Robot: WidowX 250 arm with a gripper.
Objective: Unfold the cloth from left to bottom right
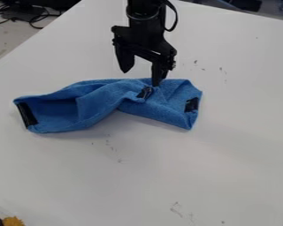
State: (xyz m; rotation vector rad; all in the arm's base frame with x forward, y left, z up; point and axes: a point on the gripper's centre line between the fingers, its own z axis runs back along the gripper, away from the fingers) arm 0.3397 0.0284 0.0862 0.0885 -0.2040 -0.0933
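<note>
The blue cloth lies on the smooth white table, across the middle of the camera view. Its surface looks soft and fuzzy, with a slightly nubby nap, and it is folded into a long, uneven strip. The left part is a broad, rounded lobe with a shallow hollow and soft creases; the middle twists over itself; the right part is flatter, with straighter edges. Shiny black patches sit on it: a long one along the left end, a crumpled one near the middle and a squarish one at the right edge. The black gripper hangs over the cloth's upper edge, its jaws wide apart and holding nothing. One tip stands above the left-middle stretch, just beyond the edge; the other meets the fabric in view, right beside the middle patch, though contact is hard to tell
</note>
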